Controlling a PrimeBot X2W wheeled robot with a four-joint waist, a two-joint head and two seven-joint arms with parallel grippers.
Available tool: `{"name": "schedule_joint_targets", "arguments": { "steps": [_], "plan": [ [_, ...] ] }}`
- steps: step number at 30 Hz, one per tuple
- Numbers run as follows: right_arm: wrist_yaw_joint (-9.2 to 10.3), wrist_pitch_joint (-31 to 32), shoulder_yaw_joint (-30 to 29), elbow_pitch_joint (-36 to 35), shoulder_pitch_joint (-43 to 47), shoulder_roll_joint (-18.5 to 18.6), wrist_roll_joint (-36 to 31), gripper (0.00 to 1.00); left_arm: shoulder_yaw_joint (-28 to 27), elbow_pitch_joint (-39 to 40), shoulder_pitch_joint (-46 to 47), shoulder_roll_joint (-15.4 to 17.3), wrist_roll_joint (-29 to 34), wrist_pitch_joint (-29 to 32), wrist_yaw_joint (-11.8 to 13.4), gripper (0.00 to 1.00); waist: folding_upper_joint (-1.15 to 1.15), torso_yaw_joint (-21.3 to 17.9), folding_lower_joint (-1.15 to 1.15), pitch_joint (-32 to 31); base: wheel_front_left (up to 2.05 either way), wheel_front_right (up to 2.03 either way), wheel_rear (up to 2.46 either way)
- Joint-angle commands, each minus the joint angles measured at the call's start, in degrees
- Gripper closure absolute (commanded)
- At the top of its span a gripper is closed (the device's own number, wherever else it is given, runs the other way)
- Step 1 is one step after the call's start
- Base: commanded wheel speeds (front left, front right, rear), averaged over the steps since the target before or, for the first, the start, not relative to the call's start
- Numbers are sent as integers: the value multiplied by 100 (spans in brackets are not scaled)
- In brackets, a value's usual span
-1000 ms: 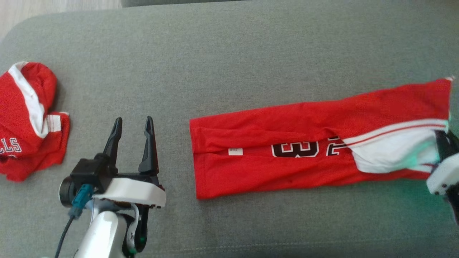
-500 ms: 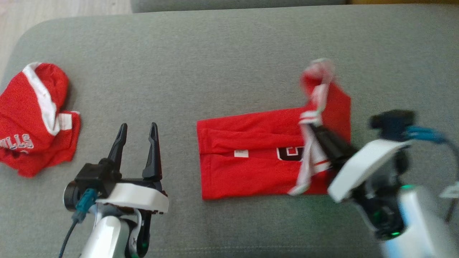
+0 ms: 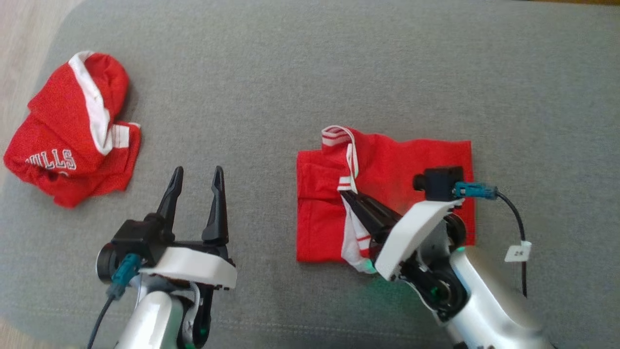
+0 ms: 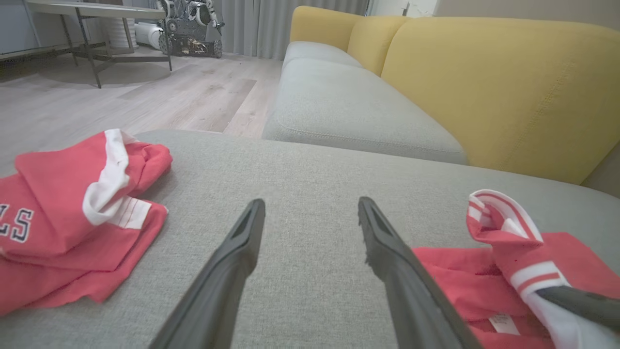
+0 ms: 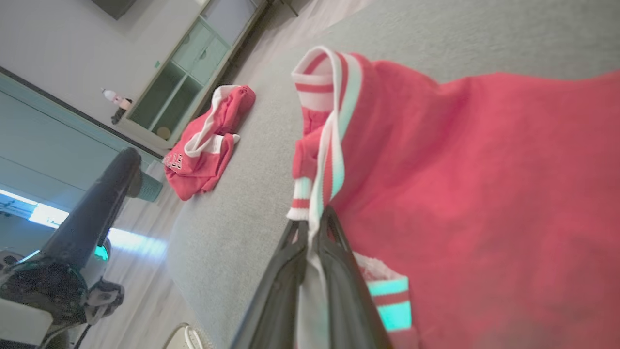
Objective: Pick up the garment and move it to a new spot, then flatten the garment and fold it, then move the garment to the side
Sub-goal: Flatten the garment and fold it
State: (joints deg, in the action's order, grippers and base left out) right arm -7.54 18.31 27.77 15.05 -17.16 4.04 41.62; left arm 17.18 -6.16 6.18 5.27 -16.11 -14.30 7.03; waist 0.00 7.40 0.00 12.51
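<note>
Far left: a crumpled red jersey lies in a heap on the grey cushion, well apart from the work.
Left gripper: the left gripper hovers over bare cushion between the two red pieces, with its jaws wide apart and nothing in them.
Garment: the garment lies right of centre on the cushion, doubled over into a short block.
Striped edge: its white and red striped edge stands up in a loop above the left part of the block.
Right gripper: the right gripper is clamped on this striped edge, the cloth pinched between its fingers.
Done: moving and flattening seem finished, and the fold is nearly closed.
Left to do: probably to lay the edge down and let it go, then carry the folded garment to the side.
</note>
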Motion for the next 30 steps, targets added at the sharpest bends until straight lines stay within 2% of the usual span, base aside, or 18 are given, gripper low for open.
{"name": "schedule_joint_targets", "arguments": {
  "steps": [1, 9, 10, 11, 15, 20, 25, 30],
  "plan": [
    [5, -184, 193, -99, -262, -112, 155, 100, -180, 150, 248, 13, 81, -70, -20, 0, 0, 65, 0, 72, 0, 0, 0],
    [5, -867, 900, 640, -828, -115, 619, 100, -178, 130, 323, -32, 113, -70, -40, 0, 0, 102, 0, 189, 0, 0, 0],
    [5, -975, 960, 715, -897, -115, 619, 65, -175, 125, 332, -38, 118, -70, -44, 0, 0, 98, 0, 200, 0, 0, 0],
    [5, -1083, 1022, 781, -962, -115, 606, 0, -171, 119, 342, -45, 122, -70, -47, 0, 0, 93, 0, 206, 0, 0, 0],
    [5, -1581, 1200, 873, -1204, -108, 438, 0, -195, 104, 364, -64, 132, -70, -52, 0, 0, 26, 0, 206, 0, 0, 0],
    [5, -2191, 1143, 722, -1341, 81, 201, 0, -246, 93, 333, -67, 152, -70, -42, 0, 0, -100, 0, 147, 0, 0, 0],
    [5, -2871, 541, 525, -1268, 530, -402, 0, -337, 81, 262, -36, 165, -70, -30, 0, 0, -303, 0, 13, 0, 0, 0],
    [5, -3002, -415, 194, -814, 894, -1038, 0, -427, 91, 162, 22, 169, -70, 4, 0, 0, -515, 0, -126, 0, 0, 0]
  ]
}}
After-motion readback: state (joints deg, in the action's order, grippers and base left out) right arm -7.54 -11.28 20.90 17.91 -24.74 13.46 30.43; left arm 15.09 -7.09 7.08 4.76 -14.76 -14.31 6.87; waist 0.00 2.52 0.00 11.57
